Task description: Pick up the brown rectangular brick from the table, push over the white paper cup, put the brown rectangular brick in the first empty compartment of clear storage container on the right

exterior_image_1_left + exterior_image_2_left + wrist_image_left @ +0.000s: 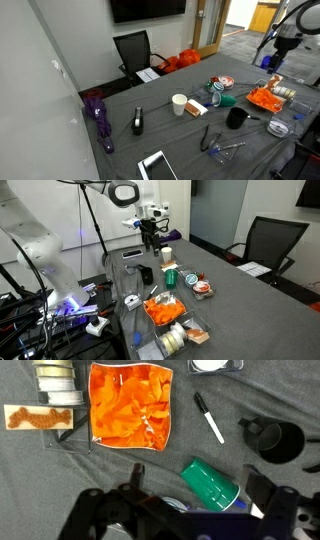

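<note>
The white paper cup (179,104) stands upright near the middle of the grey table; it also shows far off in an exterior view (166,253). The brown rectangular brick (196,108) lies on the table right beside the cup. My gripper (272,62) hangs high above the table, near the green cup, and also shows in an exterior view (150,240). In the wrist view my gripper (197,485) is open and empty, and neither the cup nor the brick shows there. The clear storage container (283,97) stands beside orange material (130,405).
A green cup (212,485) lies on its side under my gripper. A black mug (278,440) and a marker (208,417) lie beside it. Tape rolls (58,380) and a tan piece (38,417) sit in the container. A purple umbrella (98,115) lies at the table's edge.
</note>
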Tool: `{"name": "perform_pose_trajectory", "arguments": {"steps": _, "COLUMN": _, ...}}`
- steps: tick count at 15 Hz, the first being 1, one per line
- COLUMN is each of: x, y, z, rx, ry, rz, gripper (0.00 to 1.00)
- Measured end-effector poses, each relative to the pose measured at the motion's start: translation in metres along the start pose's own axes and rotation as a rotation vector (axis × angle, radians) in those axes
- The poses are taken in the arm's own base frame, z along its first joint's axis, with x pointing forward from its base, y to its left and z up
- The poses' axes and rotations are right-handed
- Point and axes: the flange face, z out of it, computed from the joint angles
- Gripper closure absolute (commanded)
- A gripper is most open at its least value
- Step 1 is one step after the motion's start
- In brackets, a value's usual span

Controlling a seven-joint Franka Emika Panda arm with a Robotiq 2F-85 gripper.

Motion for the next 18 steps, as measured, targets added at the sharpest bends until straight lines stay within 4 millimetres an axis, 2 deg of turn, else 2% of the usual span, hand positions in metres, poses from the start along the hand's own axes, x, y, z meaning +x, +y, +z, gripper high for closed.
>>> {"name": "perform_pose_trajectory", "arguments": {"steps": 14, "x": 0.001, "y": -0.001, "z": 0.000, "rx": -0.001, "ry": 0.001, "rz": 0.009, "gripper": 0.00}}
{"name": "perform_pose_trajectory", "arguments": {"steps": 18, "x": 0.015, "y": -0.033, "z": 0.001, "rx": 0.033, "ry": 0.008, "rz": 0.026, "gripper": 0.00}}
